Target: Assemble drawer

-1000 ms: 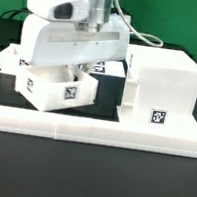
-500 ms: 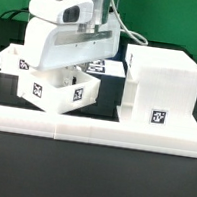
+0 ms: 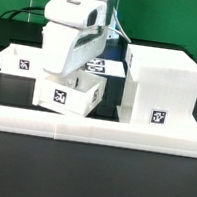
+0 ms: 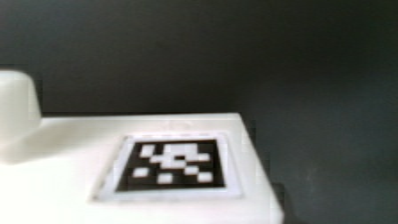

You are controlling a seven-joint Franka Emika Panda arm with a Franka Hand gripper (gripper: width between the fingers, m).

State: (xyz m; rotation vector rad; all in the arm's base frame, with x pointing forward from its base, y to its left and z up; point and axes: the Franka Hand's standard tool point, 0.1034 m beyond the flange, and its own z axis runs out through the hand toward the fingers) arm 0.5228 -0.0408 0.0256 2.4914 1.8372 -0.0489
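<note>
A black desk [image 3: 86, 181] carries the parts. In the exterior view the small white plastic open-topped drawer [image 3: 66, 97], its tag facing the camera, sits slightly tilted directly under the claw [image 3: 78, 76]. The claw reaches into the drawer's hollow and seems clamped on a wall. The tall white cube-shaped housing [image 3: 160, 90] stands near, toward the exterior view's right. The wrist view shows only a tagged white surface [image 4: 175, 165] against dark desk, with no fingers visible.
</note>
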